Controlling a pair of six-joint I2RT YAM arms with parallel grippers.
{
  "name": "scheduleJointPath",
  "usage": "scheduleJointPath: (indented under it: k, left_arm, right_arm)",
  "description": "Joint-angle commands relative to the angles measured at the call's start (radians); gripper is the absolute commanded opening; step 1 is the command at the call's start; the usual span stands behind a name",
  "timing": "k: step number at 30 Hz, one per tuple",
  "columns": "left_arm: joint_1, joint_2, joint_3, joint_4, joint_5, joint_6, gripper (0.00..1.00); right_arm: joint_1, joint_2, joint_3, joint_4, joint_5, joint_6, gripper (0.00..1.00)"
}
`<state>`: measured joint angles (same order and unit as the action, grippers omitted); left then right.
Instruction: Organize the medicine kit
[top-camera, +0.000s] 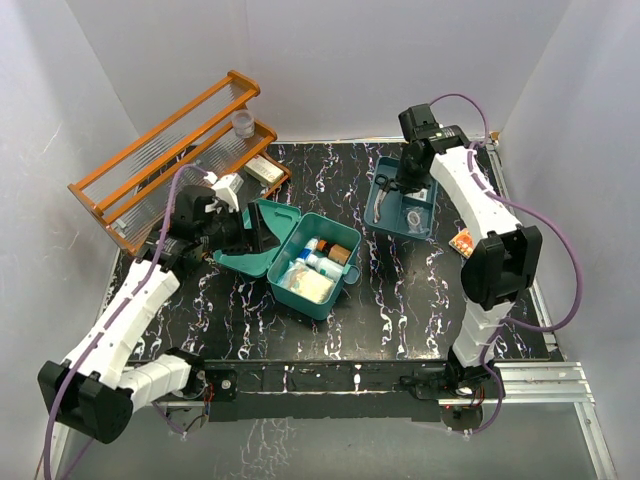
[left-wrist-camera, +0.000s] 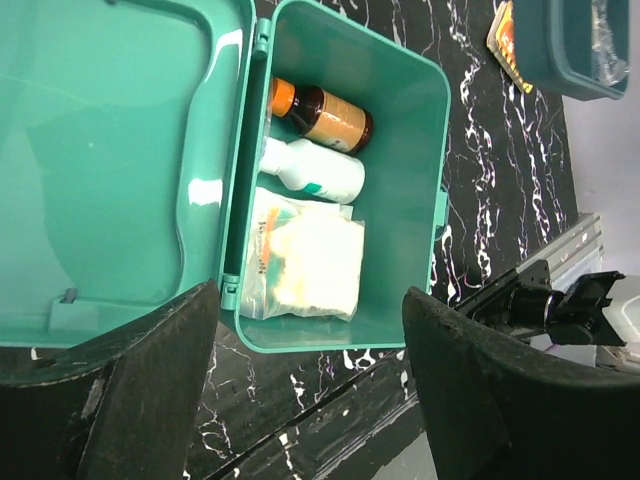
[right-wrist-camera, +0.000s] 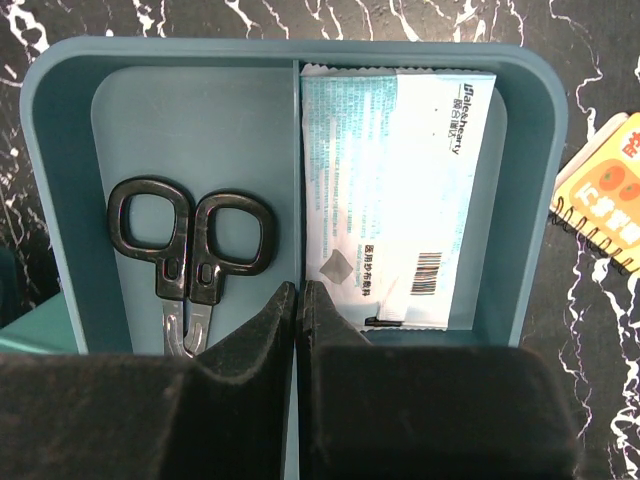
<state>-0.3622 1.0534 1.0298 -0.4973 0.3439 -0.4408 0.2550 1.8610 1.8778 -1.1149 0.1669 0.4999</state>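
The teal medicine kit (top-camera: 346, 288) stands open at the table's middle, its lid (top-camera: 262, 238) laid back to the left. In the left wrist view the kit (left-wrist-camera: 420, 130) holds a brown bottle (left-wrist-camera: 335, 118), a white bottle (left-wrist-camera: 315, 170) and a clear bag of gauze (left-wrist-camera: 305, 260). My left gripper (left-wrist-camera: 310, 400) is open and empty, over the kit's hinge end. My right gripper (right-wrist-camera: 300, 300) is shut on the middle divider of the shallow teal tray (right-wrist-camera: 60, 150), which holds black-handled scissors (right-wrist-camera: 190, 240) and a white packet (right-wrist-camera: 395, 190).
An orange wooden rack (top-camera: 170, 160) stands at the back left with a small clear cup (top-camera: 242, 123) and a small box (top-camera: 264, 170). An orange booklet (top-camera: 462, 242) lies right of the tray (top-camera: 383, 205). White walls close in the table.
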Motion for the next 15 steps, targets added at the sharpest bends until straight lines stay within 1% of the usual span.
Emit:
scheduleJointPath:
  k: [1,2,5,7,11,13,15]
  left_arm:
    - [-0.003,0.05,-0.023,0.048,0.07,0.02,0.72]
    - [-0.003,0.06,-0.031,0.061,0.066,0.024,0.72]
    - [-0.003,0.086,-0.043,0.078,-0.01,0.02,0.72]
    - [-0.003,0.105,-0.041,0.09,-0.019,0.027,0.73]
    - [-0.003,0.14,-0.067,0.173,0.045,0.008,0.73]
    - [-0.003,0.166,-0.067,0.189,0.068,-0.004,0.7]
    - [-0.003,0.186,-0.059,0.188,0.071,-0.021,0.65]
  right_arm:
    - [0.006,-0.091,0.072,-0.04,-0.049,0.003,0.0]
    - [0.01,-0.095,0.074,-0.049,-0.058,-0.001,0.0]
    - [0.018,-0.113,0.073,-0.072,-0.06,-0.006,0.0]
    - [0.019,-0.156,0.059,-0.074,-0.061,-0.005,0.0]
    - [0.027,-0.202,0.022,-0.071,-0.085,-0.007,0.0]
    - [0.04,-0.217,0.006,-0.068,-0.088,-0.008,0.0]
    - [0.053,-0.233,-0.021,-0.063,-0.086,-0.003,0.0]
